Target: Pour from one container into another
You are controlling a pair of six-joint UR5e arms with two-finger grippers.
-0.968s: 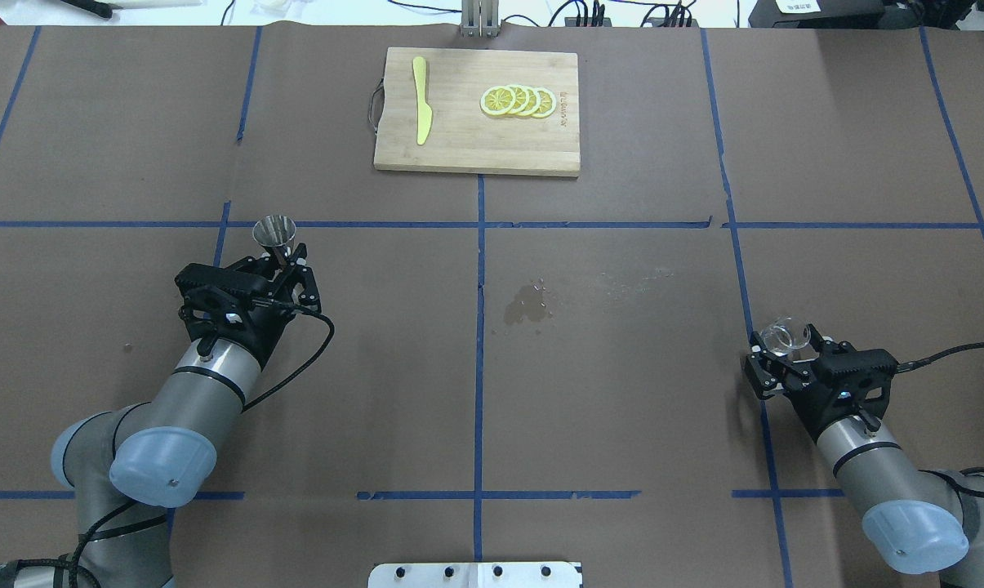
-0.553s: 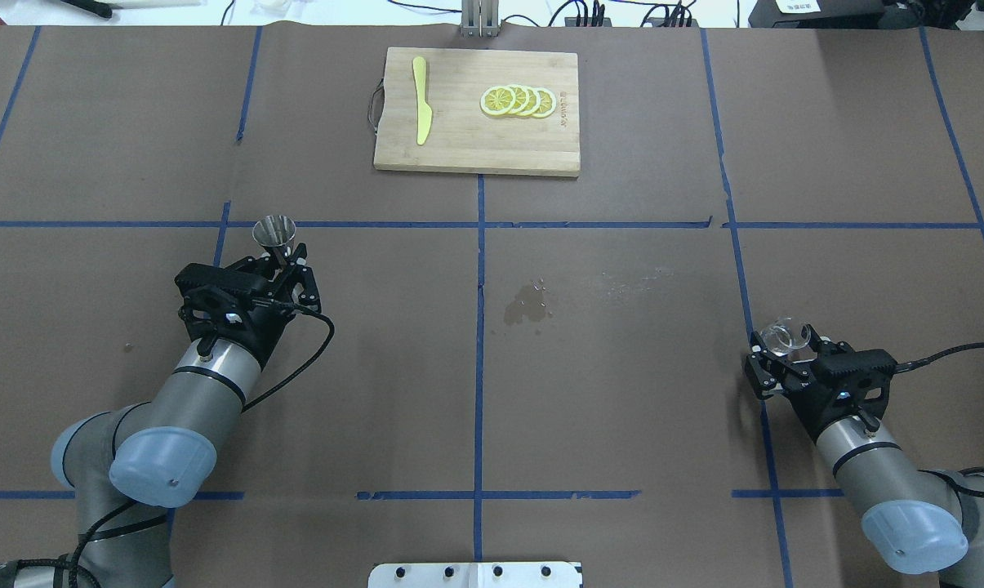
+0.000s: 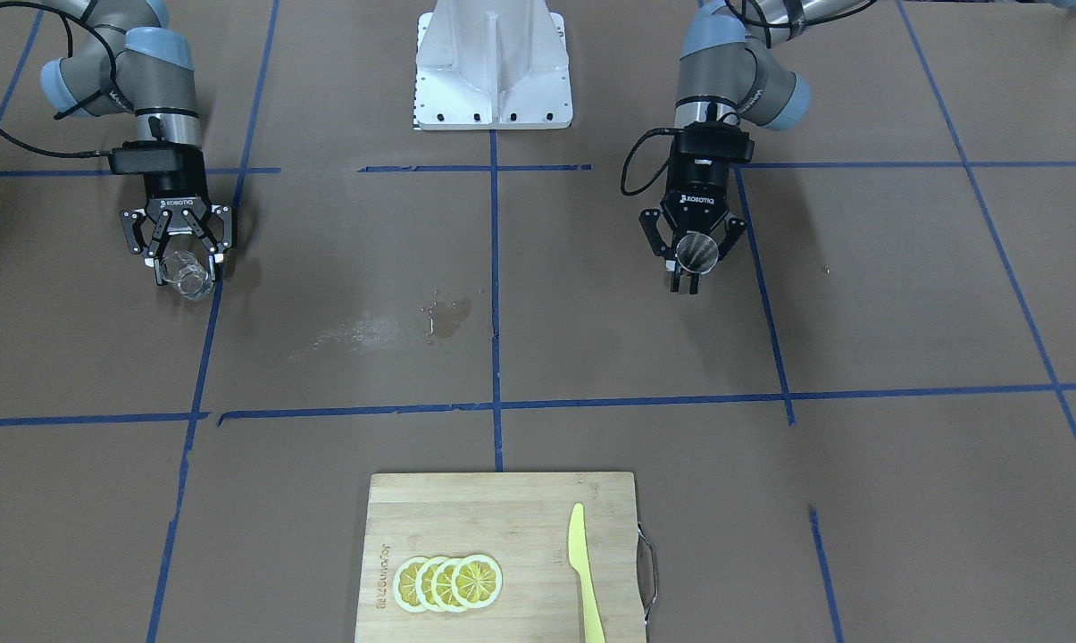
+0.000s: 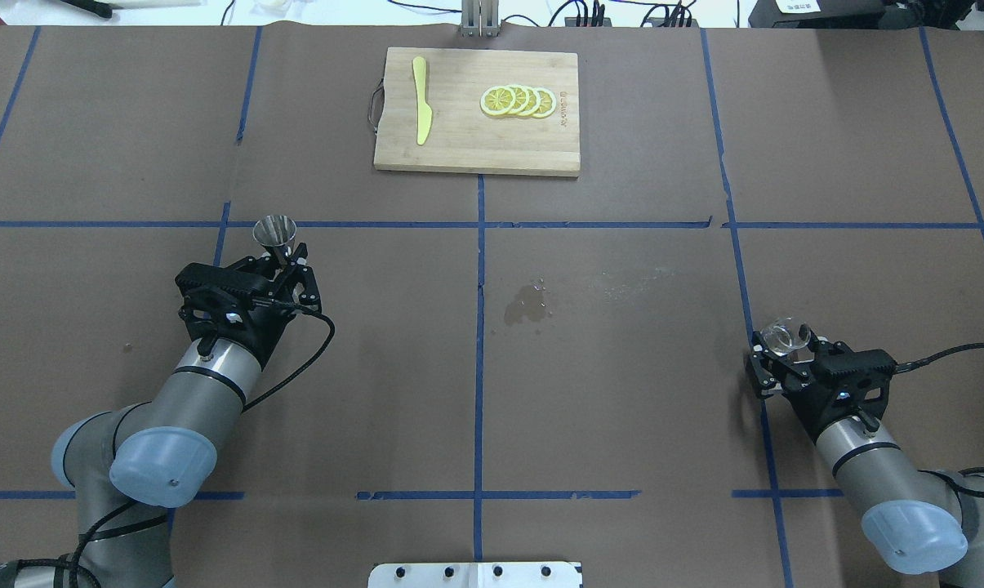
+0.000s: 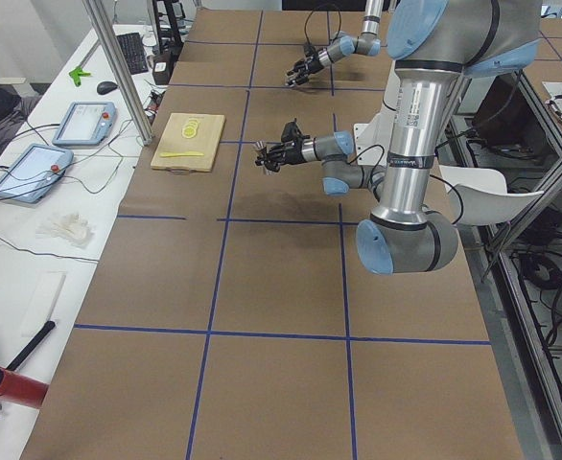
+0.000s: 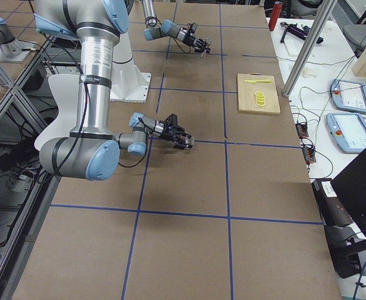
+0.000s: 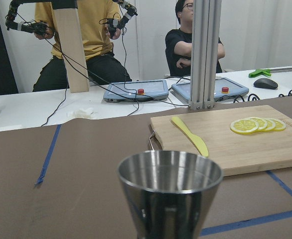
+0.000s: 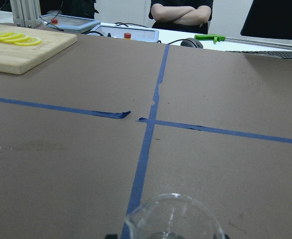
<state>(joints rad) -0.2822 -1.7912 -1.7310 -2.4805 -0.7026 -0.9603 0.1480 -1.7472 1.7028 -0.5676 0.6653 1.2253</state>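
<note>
The silver metal jigger (image 4: pixel 274 231) stands upright between the fingers of my left gripper (image 4: pixel 283 260), which is shut on its waist, left of the table's middle. In the front view the jigger (image 3: pixel 696 250) and left gripper (image 3: pixel 691 268) are on the right. The left wrist view shows the jigger's open rim (image 7: pixel 170 174) close up. The clear glass cup (image 4: pixel 781 337) stands upright between the closing fingers of my right gripper (image 4: pixel 785 355) at the table's right. The cup (image 3: pixel 187 273) and right gripper (image 3: pixel 185 262) show at the front view's left. The cup's rim (image 8: pixel 171 219) fills the right wrist view's bottom.
A wooden cutting board (image 4: pixel 459 147) with lemon slices (image 4: pixel 518 100) and a yellow knife (image 4: pixel 420 100) lies at the far middle. A wet spot (image 4: pixel 528 304) marks the paper between the arms. People (image 7: pixel 193 35) and tablets sit beyond the far edge.
My right gripper around the glass cup has closed slightly. The left gripper and jigger have not moved.
</note>
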